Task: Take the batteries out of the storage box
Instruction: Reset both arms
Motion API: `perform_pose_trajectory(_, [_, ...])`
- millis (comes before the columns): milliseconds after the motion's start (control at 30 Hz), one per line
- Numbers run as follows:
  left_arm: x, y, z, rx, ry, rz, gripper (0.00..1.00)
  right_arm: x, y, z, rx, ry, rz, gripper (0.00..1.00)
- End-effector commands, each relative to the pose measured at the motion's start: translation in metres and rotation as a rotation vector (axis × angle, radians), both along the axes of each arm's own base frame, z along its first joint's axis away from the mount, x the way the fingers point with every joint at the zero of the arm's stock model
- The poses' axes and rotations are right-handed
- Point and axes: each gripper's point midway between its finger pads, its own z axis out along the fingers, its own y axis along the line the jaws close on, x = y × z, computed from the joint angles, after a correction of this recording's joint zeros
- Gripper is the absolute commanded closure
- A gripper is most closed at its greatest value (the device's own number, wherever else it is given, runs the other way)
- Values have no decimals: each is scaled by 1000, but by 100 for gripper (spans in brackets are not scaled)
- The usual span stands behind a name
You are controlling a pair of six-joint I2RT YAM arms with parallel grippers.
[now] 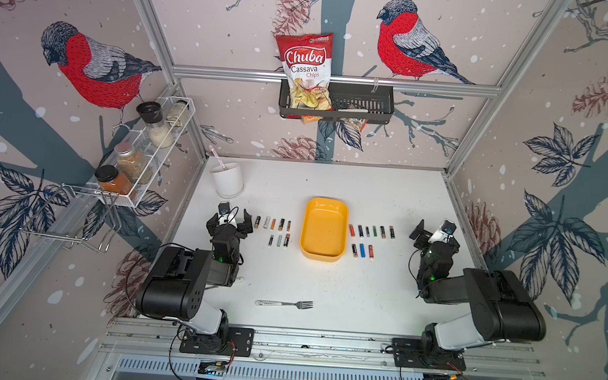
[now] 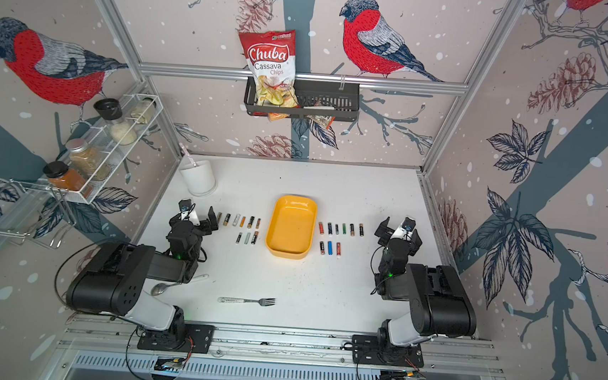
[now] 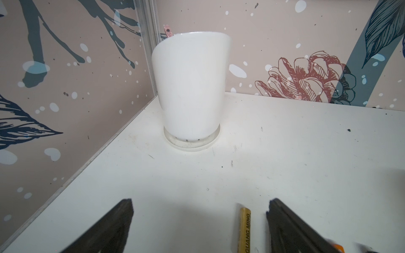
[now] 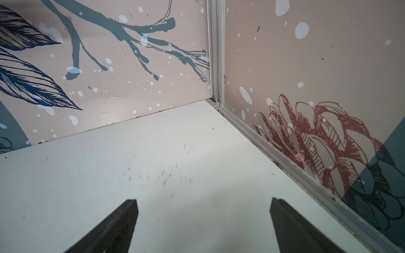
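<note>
Probably the batteries were light, rigid, slick, apt to roll, best pinched mid-body; left fingers and right fingers stood spread, empty.

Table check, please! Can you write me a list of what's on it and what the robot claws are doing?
Surface: white table, scuffed, a few dark specks.
Job's things: yellow box empty; batteries in rows on both sides of it.
Clutter: fork, spoon, white cup.
Claws: left claw open, right claw open, both holding nothing.
Cables: black cables loop at the arm bases, away from the batteries.
Surroundings: chips in basket, jars in rack, bird wallpaper.
</note>
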Motion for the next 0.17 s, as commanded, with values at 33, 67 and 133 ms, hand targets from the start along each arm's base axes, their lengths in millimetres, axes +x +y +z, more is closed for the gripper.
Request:
perform_pose_trajectory(33, [3,-1,12,5,-47,-11,2,4,3,2,18,-10,32,0])
perform_pose_trajectory(67, [3,-1,12,5,-46,-11,2,3,3,2,20,-10,32,0])
perform_pose_trajectory(133, [3,-1,12,5,-47,-11,1,3,3,3,14,-12,29,0])
